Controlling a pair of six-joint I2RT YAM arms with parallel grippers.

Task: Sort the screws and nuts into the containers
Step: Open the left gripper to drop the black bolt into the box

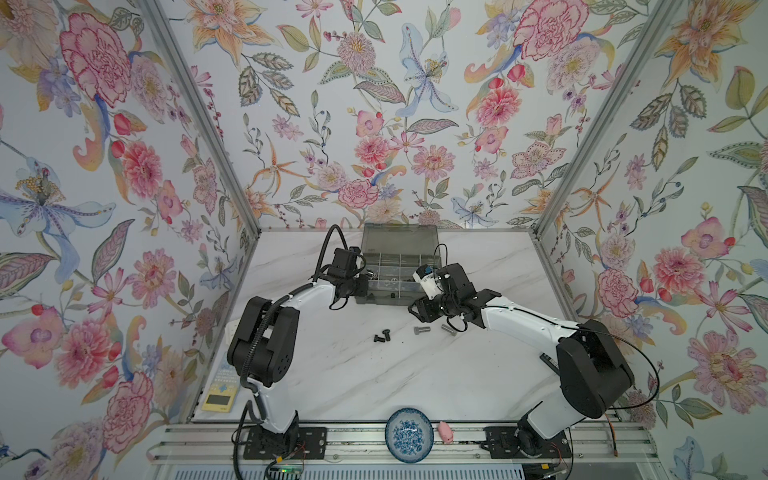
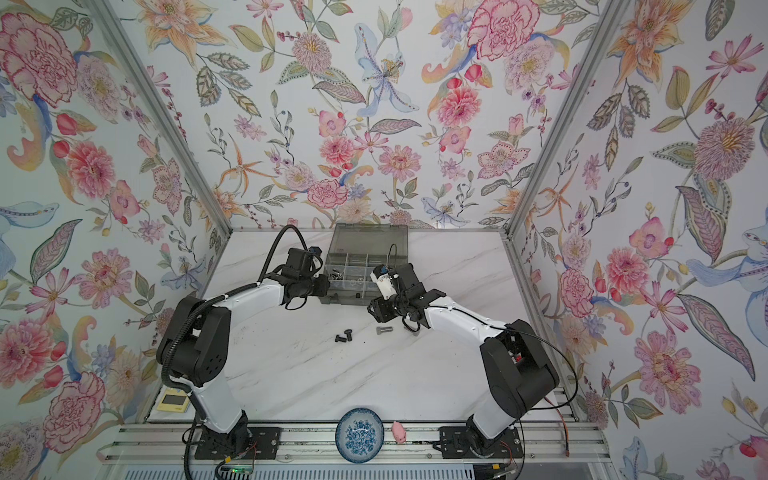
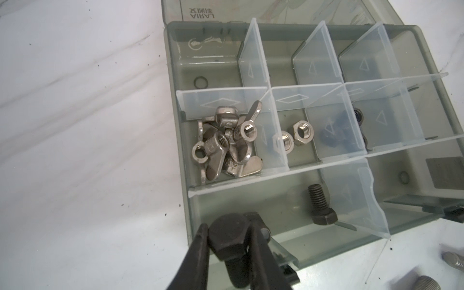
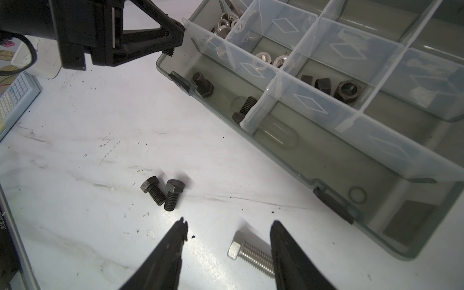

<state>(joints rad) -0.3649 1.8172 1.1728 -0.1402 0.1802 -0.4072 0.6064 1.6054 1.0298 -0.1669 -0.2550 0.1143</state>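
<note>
Overhead, an open smoky grey organizer box (image 3: 326, 251) sits at the far side of a white marble tabletop (image 1: 374, 382). The left gripper (image 3: 229, 227) has its fingers clamped on the hex head of a black screw (image 3: 226, 242), held over the box's near left corner, above the front compartment where two more black screws (image 4: 202, 84) lie. Behind that row, separate compartments hold a heap of silver wing nuts (image 3: 223, 143), two silver hex nuts (image 3: 302, 133) and some black nuts (image 4: 347, 90). The right gripper (image 4: 229, 223) hangs low over the tabletop in front of the box with its fingers apart. A silver screw (image 4: 251, 253) lies flat between them, its tip hidden behind one finger. A pair of black screws (image 4: 172, 198) lies touching on the tabletop nearby, toward the left arm's side.
</note>
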